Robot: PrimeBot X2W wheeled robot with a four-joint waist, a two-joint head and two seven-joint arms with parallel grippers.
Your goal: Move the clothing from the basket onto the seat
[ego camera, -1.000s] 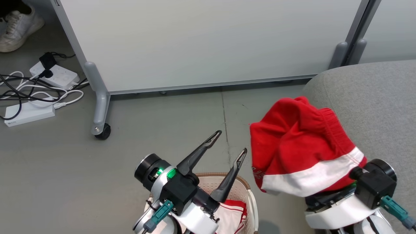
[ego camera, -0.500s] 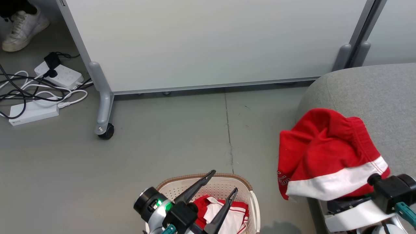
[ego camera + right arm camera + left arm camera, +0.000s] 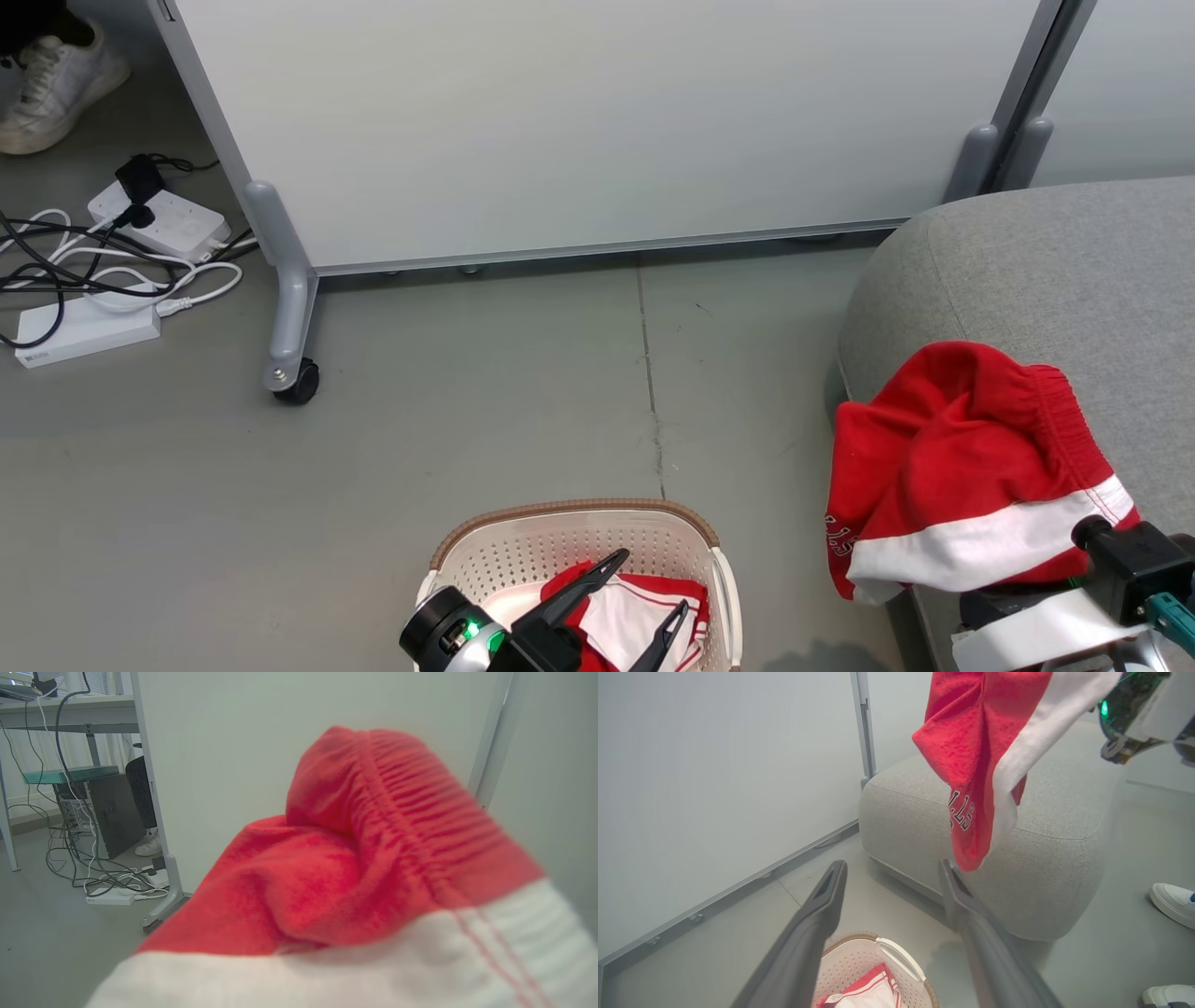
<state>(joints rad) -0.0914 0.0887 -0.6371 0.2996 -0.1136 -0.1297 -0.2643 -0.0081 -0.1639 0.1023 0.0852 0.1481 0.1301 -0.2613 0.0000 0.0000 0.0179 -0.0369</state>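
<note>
A grey floor (image 3: 485, 411) runs up to a white partition (image 3: 597, 121) on a castor (image 3: 299, 381). In the head view, power strips and tangled cables (image 3: 112, 271) lie at the left and a white shoe (image 3: 51, 79) sits in the far corner. At the bottom edge the basket (image 3: 485, 551) stands on the floor with a red-and-white garment (image 3: 644, 616) lying in it. The left gripper (image 3: 653, 581) hovers over that garment, jaws spread wide and holding nothing. To the right is the grey seat (image 3: 1046, 271). The red shorts (image 3: 952, 448), with their white band, are draped over the right gripper (image 3: 1116, 560), whose jaws are buried in the cloth and clenched on it. The shorts cover the seat's near left corner. In the left wrist view the two dark fingers (image 3: 817, 919) stand well apart above the basket's rim and handle. The shorts hang free from above, lettering on one leg, their lower tip dangling in front of the seat's front edge. Two more white shoes (image 3: 1174, 903) show on the floor at the right. In the right wrist view the ribbed red waistband and white band lie blurred, close before the lens, hiding the jaws. Behind them are the partition, a desk (image 3: 70, 704) and a dark computer tower (image 3: 114, 812) with cables beneath.
</note>
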